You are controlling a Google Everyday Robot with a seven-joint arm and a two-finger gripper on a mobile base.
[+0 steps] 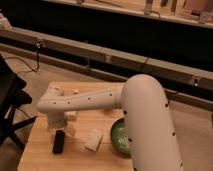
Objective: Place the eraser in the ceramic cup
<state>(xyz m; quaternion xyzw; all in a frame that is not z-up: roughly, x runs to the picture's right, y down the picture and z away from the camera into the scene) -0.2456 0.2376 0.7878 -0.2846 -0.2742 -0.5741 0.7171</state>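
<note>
The eraser (59, 142) is a small flat black bar lying on the wooden table (45, 160) near its front left. My gripper (58, 124) hangs down from the white arm's wrist just above and behind the eraser. The ceramic cup (56, 90) is a small whitish cylinder at the table's back left, partly hidden behind the arm. The gripper is nearer to me than the cup and apart from it.
A white rectangular block (93, 139) lies right of the eraser. A dark green bowl (119, 136) stands at the table's right, partly hidden by my big white arm (145, 120). A dark chair (10, 107) stands left of the table.
</note>
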